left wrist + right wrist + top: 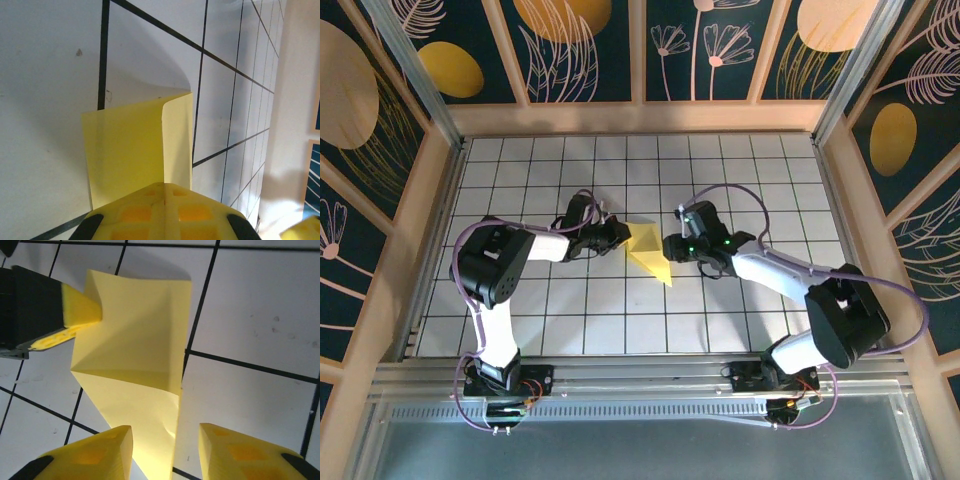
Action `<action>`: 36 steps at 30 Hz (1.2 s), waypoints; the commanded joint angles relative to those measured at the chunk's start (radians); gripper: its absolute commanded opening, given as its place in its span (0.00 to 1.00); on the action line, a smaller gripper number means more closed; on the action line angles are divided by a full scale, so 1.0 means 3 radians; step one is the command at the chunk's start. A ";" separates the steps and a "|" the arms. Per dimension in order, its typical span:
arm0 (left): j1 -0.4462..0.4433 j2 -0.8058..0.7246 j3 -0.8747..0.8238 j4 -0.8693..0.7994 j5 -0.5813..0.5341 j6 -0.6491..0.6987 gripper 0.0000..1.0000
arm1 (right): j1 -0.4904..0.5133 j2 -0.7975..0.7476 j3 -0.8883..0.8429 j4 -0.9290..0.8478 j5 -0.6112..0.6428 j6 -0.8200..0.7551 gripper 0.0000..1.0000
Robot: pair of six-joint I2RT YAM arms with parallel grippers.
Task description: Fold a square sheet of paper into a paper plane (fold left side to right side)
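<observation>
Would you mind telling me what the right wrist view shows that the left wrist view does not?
Right wrist view: most of the folded paper with its creases, the left fingers pinching its edge, the right fingers apart over its lower end. Left wrist view: a close look past the shut fingers at a narrow folded strip along the paper's right edge, plus the side wall. Both: yellow paper on the white grid table.

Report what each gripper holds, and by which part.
Left gripper pinches the yellow paper by its left-side edge; right gripper is open, holding nothing.
</observation>
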 commanded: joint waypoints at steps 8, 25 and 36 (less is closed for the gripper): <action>-0.0046 -0.0189 0.0040 -0.0084 -0.0053 -0.0052 0.00 | 0.1026 0.0611 0.0497 -0.0831 0.1395 0.0367 0.48; -0.0054 -0.0212 0.0064 -0.0135 -0.0045 -0.0033 0.00 | 0.1376 0.1397 0.0957 -0.1182 0.2152 0.0450 0.38; -0.0059 -0.0215 0.0069 -0.0152 -0.0048 -0.0025 0.00 | 0.1377 0.1458 0.0932 -0.1131 0.2266 0.0442 0.27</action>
